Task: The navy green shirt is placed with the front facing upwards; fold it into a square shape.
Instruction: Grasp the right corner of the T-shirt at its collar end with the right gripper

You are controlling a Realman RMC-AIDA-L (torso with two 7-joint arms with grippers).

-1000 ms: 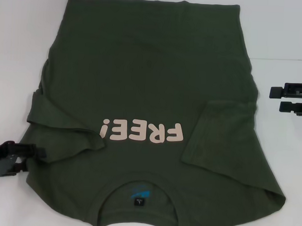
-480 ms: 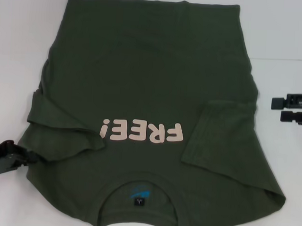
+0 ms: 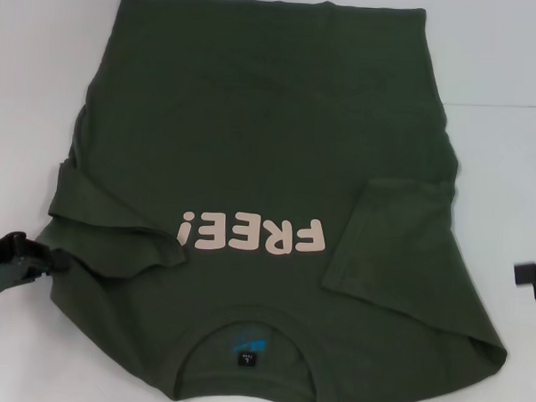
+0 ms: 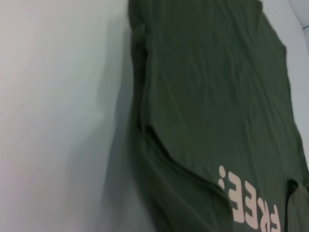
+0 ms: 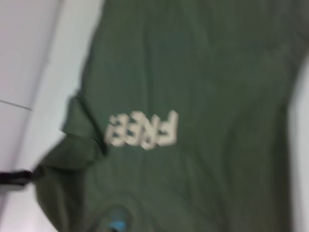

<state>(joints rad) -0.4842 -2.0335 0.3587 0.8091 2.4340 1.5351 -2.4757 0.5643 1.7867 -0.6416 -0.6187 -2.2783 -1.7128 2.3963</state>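
Note:
The navy green shirt (image 3: 270,148) lies spread on the white table, front up, with its collar and blue neck label (image 3: 246,350) at the near edge. The pale pink "FREE!" lettering (image 3: 253,236) reads upside down. Both short sleeves are folded inward, the left sleeve (image 3: 107,225) and the right sleeve (image 3: 399,247). My left gripper (image 3: 21,261) is at the shirt's near left shoulder edge, touching or almost touching it. My right gripper (image 3: 530,273) shows only partly at the right edge, clear of the shirt. The shirt also shows in the left wrist view (image 4: 212,96) and the right wrist view (image 5: 207,87).
The white table (image 3: 42,84) shows bare strips to the left and right of the shirt. The shirt's hem reaches the far edge of the head view. A seam line crosses the table at the far right (image 3: 503,106).
My left gripper has moved a little farther away, up to the shirt's shoulder edge. My right gripper has moved nearer and to the right, mostly out of the head view.

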